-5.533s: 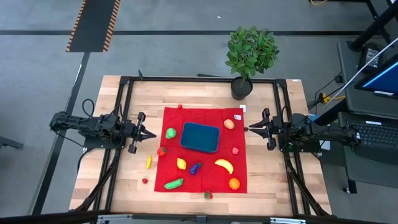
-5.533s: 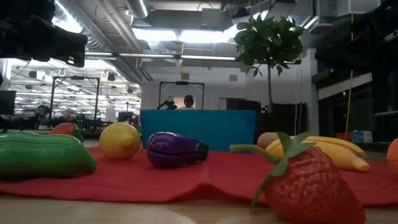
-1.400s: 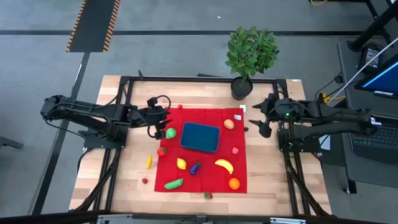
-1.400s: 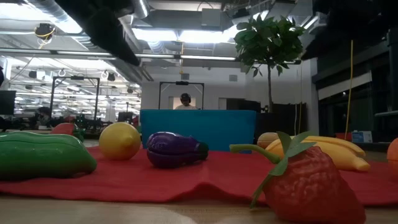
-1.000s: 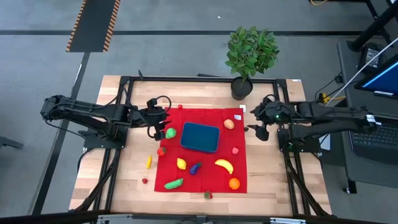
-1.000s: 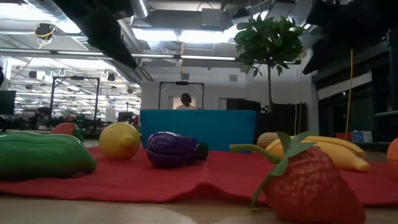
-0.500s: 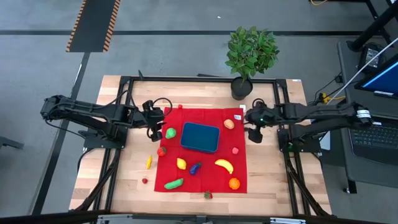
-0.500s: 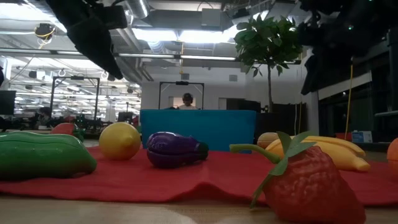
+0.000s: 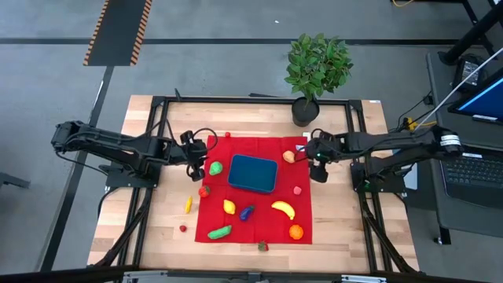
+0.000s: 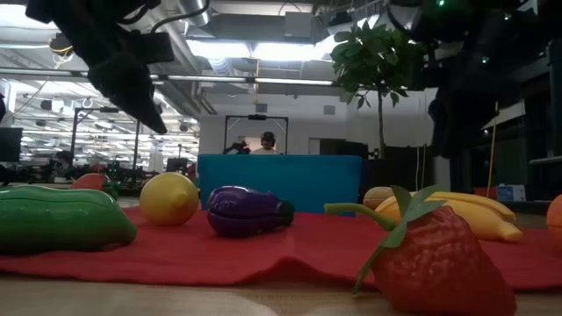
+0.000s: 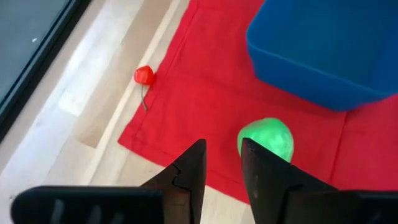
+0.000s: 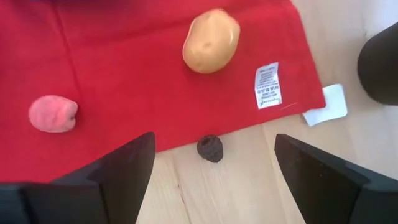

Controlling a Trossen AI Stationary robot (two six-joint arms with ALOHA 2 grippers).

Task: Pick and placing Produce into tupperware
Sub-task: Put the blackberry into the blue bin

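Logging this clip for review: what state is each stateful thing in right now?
tupperware: no lid, empty, on the red cloth.
left gripper: fingers nearly together, holding nothing, beside the green fruit.
right gripper: wide open, empty, above the cloth's edge.

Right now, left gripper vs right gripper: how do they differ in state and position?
Fingers: the left gripper shows only a narrow gap between its fingers; the right gripper stands wide open.
Place: the left gripper is at the red cloth's left edge beside a green fruit; the right gripper is at the cloth's right edge, over a small dark piece near a tan potato.
Shared: neither holds anything, and the blue tupperware lies between them.
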